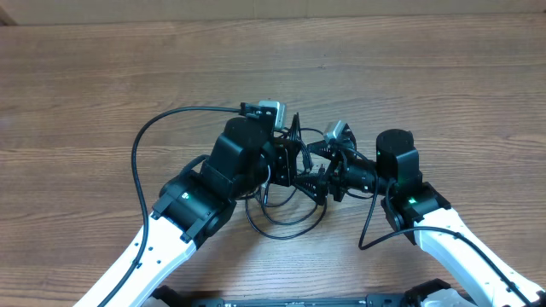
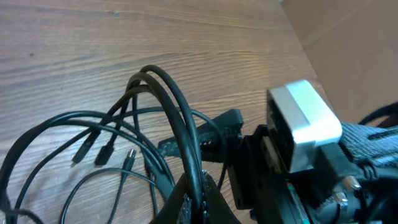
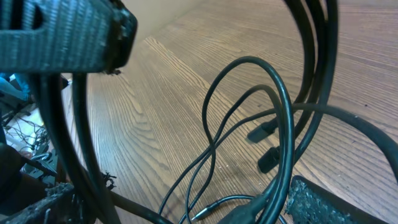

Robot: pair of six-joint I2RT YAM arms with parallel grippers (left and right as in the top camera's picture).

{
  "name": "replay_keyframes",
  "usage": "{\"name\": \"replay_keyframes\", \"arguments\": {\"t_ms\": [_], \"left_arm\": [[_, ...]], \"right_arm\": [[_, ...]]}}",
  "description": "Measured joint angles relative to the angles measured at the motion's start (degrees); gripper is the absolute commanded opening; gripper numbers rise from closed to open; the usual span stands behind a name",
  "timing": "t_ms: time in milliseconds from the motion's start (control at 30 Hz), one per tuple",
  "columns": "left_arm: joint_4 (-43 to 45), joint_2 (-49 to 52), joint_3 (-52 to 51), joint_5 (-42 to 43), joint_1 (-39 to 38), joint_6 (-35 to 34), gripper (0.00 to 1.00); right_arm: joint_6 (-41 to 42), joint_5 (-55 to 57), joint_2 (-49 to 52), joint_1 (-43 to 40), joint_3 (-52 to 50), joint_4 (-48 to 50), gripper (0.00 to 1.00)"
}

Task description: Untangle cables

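- Ctr jammed: left gripper [image 1: 297, 164] & right gripper [image 1: 331, 175] tip to tip, no gap to pass betw.
- Cables [image 2: 186, 127] looped up off table [image 1: 409, 77] there, more coils flat betw the arms, near side.
- Arm cable [image 1: 134, 162] arcing wide on left side.
- Far side & outer L/R edges: bare wood, open passage.

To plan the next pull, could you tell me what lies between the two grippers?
The tangled cables, seen overhead: the left gripper is shut on them, and the right gripper is open.
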Motion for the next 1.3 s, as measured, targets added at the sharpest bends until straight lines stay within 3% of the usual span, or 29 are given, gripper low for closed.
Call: {"name": "replay_keyframes", "arguments": {"t_ms": [300,500,533,600,667,1000,1033,1067,1133,1167,1233,1300], "left_arm": [[1.27,0.00,0.00,5.18,0.00,8.13,0.04],[1.75,0.00,0.00,5.05,0.00,8.79,0.04],[1.75,0.00,0.00,4.68,0.00,8.46,0.04],[1.86,0.00,0.00,3.26,0.00,7.15,0.04],[2.14,0.00,0.00,2.14,0.00,6.34,0.04],[2.19,0.59,0.00,-0.17,0.00,5.20,0.04],[2.16,0.59,0.00,-0.20,0.00,5.20,0.04],[2.19,0.59,0.00,-0.22,0.00,5.18,0.04],[2.14,0.59,0.00,-0.20,0.00,5.18,0.04],[2.12,0.59,0.00,-0.17,0.00,5.18,0.04],[2.10,0.59,0.00,-0.17,0.00,5.01,0.04],[2.12,0.59,0.00,-0.17,0.00,4.79,0.04]], "right_arm": [[-0.02,-0.04,0.00,0.00,0.00,-0.15,0.95],[-0.02,0.13,0.00,0.00,0.00,-0.11,0.92],[-0.04,0.17,0.00,0.00,0.00,-0.15,0.82],[-0.44,0.13,0.00,0.00,0.00,-0.04,0.50],[-0.24,-0.31,0.00,0.13,0.00,-0.15,0.04],[-0.50,-1.84,0.00,0.46,0.00,-0.02,0.04],[-0.48,-1.86,0.00,0.46,0.00,0.00,0.05],[-0.48,-1.86,0.00,0.46,0.00,0.07,0.13],[-0.20,-1.64,0.00,0.42,0.00,-0.07,0.54],[-0.09,-1.44,0.00,0.35,0.00,0.04,0.64],[-0.04,-1.11,0.00,0.07,0.00,0.11,0.95],[-0.09,-1.07,0.00,0.04,0.00,0.02,1.00]]}}
